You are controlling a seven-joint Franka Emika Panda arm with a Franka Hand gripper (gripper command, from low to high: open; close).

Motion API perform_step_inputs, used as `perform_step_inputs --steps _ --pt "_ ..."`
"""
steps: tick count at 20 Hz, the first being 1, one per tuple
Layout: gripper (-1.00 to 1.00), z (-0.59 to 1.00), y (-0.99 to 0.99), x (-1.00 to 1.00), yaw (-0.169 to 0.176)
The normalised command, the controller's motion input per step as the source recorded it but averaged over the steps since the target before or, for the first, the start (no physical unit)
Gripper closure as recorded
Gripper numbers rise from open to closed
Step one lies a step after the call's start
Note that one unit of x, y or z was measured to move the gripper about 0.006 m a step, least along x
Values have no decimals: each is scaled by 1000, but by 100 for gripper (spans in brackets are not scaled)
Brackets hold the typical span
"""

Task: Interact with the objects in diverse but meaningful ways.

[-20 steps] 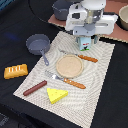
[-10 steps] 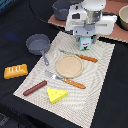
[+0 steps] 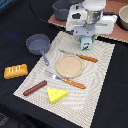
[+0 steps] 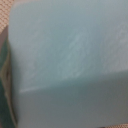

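The white milk carton [image 3: 87, 45] stands upright at the far edge of the beige placemat [image 3: 100, 87]. My gripper [image 3: 86, 38] is directly over it, right at its top, and my fingers are hidden. The wrist view is filled by a pale blue surface [image 4: 65, 60], the carton seen up close. The small grey long-handled saucepan [image 3: 38, 44] sits at the exterior view's left of the mat. The orange-brown bread loaf [image 3: 15, 71] lies on the dark table further left. The reddish-brown sausage [image 3: 34, 88] and the yellow cheese wedge [image 3: 57, 94] lie at the mat's near end.
A round wooden plate [image 3: 68, 66] lies mid-mat, between an orange-handled knife [image 3: 80, 56] and an orange-handled fork [image 3: 67, 81]. A larger grey pot [image 3: 62, 8] and a pale bowl [image 3: 123, 17] stand at the back on a brown board.
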Motion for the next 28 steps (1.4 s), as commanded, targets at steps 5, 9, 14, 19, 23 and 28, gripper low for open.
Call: perform_step_inputs --steps 5,9,14,19,23,28 --pt "100 687 -178 -859 -3" --pt "100 618 -18 -1000 0" --pt "100 673 0 -1000 0" --pt "100 603 0 -1000 0" --pt "100 377 0 -1000 0" --pt "100 34 0 -971 0"
